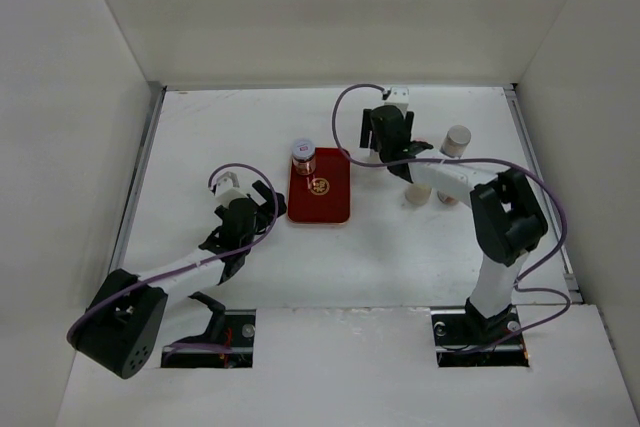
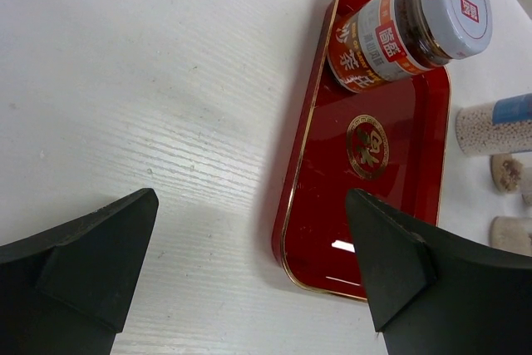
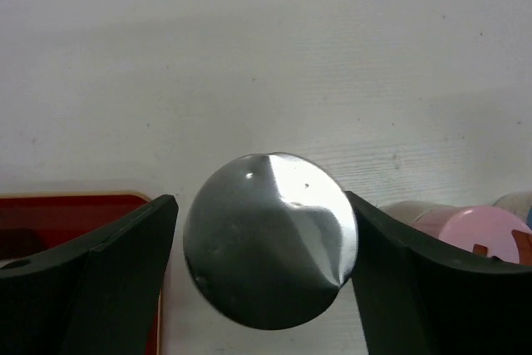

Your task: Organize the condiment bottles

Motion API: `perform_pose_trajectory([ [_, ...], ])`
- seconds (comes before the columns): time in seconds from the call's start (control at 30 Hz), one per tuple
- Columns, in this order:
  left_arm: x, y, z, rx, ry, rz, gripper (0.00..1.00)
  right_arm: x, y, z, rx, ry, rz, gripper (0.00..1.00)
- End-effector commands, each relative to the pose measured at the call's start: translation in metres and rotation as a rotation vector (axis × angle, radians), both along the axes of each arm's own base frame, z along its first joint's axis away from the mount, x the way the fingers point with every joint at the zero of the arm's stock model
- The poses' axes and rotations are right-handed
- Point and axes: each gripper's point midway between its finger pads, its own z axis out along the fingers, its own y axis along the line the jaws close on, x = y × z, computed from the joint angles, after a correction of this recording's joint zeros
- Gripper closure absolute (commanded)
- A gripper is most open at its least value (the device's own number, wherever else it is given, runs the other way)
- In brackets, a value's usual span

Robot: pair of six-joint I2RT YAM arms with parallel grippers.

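The tray (image 1: pixel 325 209) holds one jar (image 1: pixel 303 155) of brown stuff in its far left corner, the left hand (image 2: pixel 249 205) gapes empty to its left, and the right hand (image 3: pixel 259 201) straddles a silver-capped bottle (image 3: pixel 266 247) just right of the tray, grip unclear.

The tray (image 1: pixel 335 205) is deep red, with a thin gold line along its rim and a round gold emblem in the middle. The jar (image 1: pixel 303 156) has a white lid with a small red square mark, an orange-red label with white characters and a grey band, and dark brown content behind the glass. The table (image 1: pixel 200 137) is white with fine pale grain lines, the cables (image 1: pixel 548 197) are purple, the silver cap (image 3: pixel 270 239) shines with grey and white reflections, the pink cap (image 3: pixel 480 234) is pale with orange-red marking, and the bottle (image 2: pixel 495 126) shows small white grains under a blue label.
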Motion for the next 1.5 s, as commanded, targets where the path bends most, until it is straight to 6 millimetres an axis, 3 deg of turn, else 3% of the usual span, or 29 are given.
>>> perform_pose_trajectory([
  [0.0, 0.005, -0.004, 0.009, -0.029, -0.039, -0.002, 0.00, 0.016, 0.007, 0.034, 0.063, -0.098, -0.022, 0.27],
  [0.13, 0.005, -0.003, 0.013, -0.035, -0.053, 0.002, 0.00, 0.011, 0.018, 0.064, 0.090, -0.194, 0.016, 0.49],
  [0.23, 0.005, -0.003, 0.008, -0.030, -0.037, 0.000, 0.00, -0.001, 0.040, 0.092, 0.129, -0.259, 0.075, 0.52],
  [0.33, 0.004, -0.003, 0.013, -0.040, -0.056, 0.002, 0.00, -0.014, 0.068, 0.104, 0.139, -0.279, 0.140, 0.52],
  [0.6, 0.004, -0.003, 0.011, -0.036, -0.050, 0.001, 0.00, -0.016, 0.118, 0.089, 0.148, -0.256, 0.216, 0.50],
  [0.8, 0.005, -0.003, 0.011, -0.037, -0.049, 0.002, 0.00, -0.014, 0.130, 0.094, 0.154, -0.262, 0.242, 0.48],
  [0.93, 0.005, -0.006, 0.010, -0.042, -0.045, -0.009, 0.00, -0.007, 0.147, 0.069, 0.168, -0.220, 0.277, 0.47],
  [1.03, 0.005, -0.005, 0.010, -0.041, -0.046, -0.006, 0.00, -0.003, 0.149, 0.049, 0.166, -0.193, 0.258, 0.38],
  [1.13, 0.005, -0.003, 0.011, -0.044, -0.050, -0.003, 0.00, -0.006, 0.147, 0.049, 0.175, -0.190, 0.251, 0.23],
  [1.2, 0.006, -0.004, 0.010, -0.040, -0.046, -0.003, 0.00, -0.010, 0.142, 0.063, 0.187, -0.212, 0.244, 0.13],
  [1.33, 0.005, -0.004, 0.011, -0.044, -0.050, -0.004, 0.00, -0.027, 0.123, 0.102, 0.211, -0.266, 0.234, 0.07],
  [1.4, 0.005, -0.004, 0.010, -0.041, -0.049, -0.002, 0.00, -0.041, 0.100, 0.118, 0.229, -0.291, 0.203, 0.06],
  [1.47, 0.004, -0.004, 0.008, -0.040, -0.040, -0.006, 0.00, -0.052, 0.070, 0.121, 0.227, -0.302, 0.162, 0.06],
])
